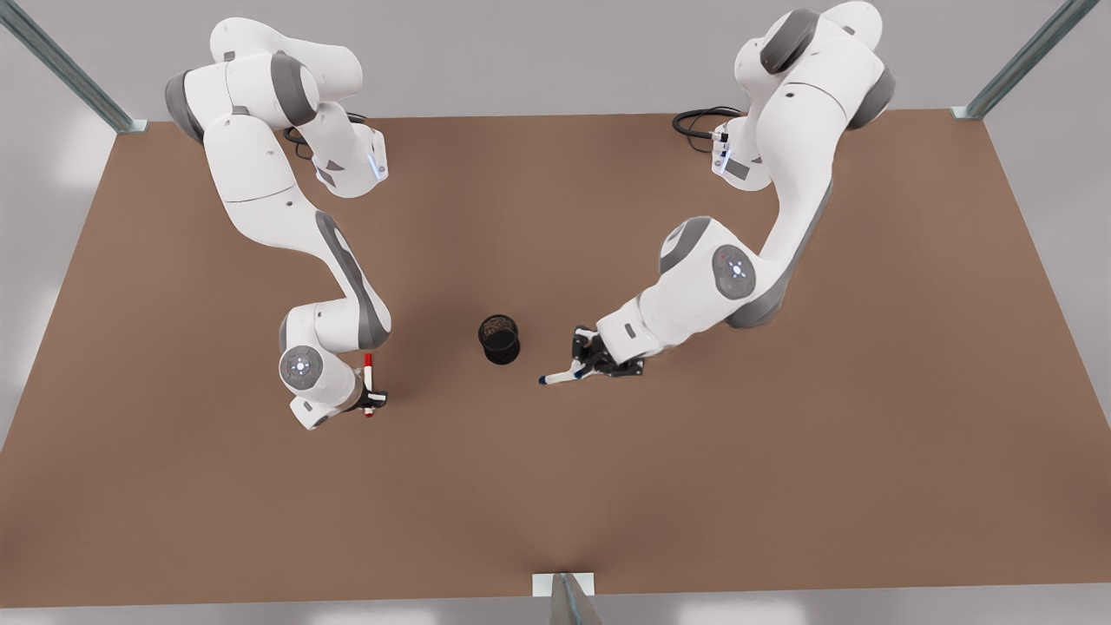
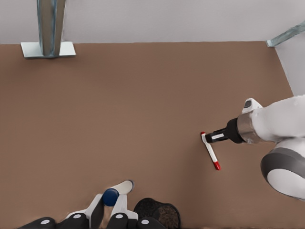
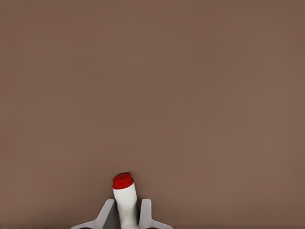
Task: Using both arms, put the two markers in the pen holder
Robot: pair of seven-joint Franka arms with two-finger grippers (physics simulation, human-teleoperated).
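On the front view's left we see a large white jointed arm with grey joints reaching down over the flat brown table (image 1: pixel 781 486). This is the right arm, since its wrist view shows the red cap. Its black two-finger right gripper (image 1: pixel 371 399) is open around the thin white-barrelled marker with a red cap (image 1: pixel 368 371). In the front view that red-capped marker runs along the twelve-to-six line, its capped end toward twelve o'clock. In the right wrist view we see the pale fingers (image 3: pixel 108 214) on both sides of the white barrel, with the red cap (image 3: pixel 123 181) sticking out beyond them over bare table.

Near the table's middle stands the small black cylindrical mesh pen holder (image 1: pixel 500 339), upright, with its speckled dark inside open to us. We see no marker in it. The red-capped marker lies at about eight o'clock from the cup, well apart from it.

On the front view's right, the other white arm is the left arm. Its black left gripper (image 1: pixel 583 371) is closed around the thin white-barrelled marker with a dark blue cap (image 1: pixel 560 377). This marker lies nearly level, its blue tip pointing toward nine o'clock. It sits at about four o'clock from the pen holder, near it but not touching. In the left wrist view the blue cap (image 2: pixel 110 196) faces the camera between the two fingers (image 2: pixel 93 210), with the cup's rim (image 2: pixel 157 210) just beside them.
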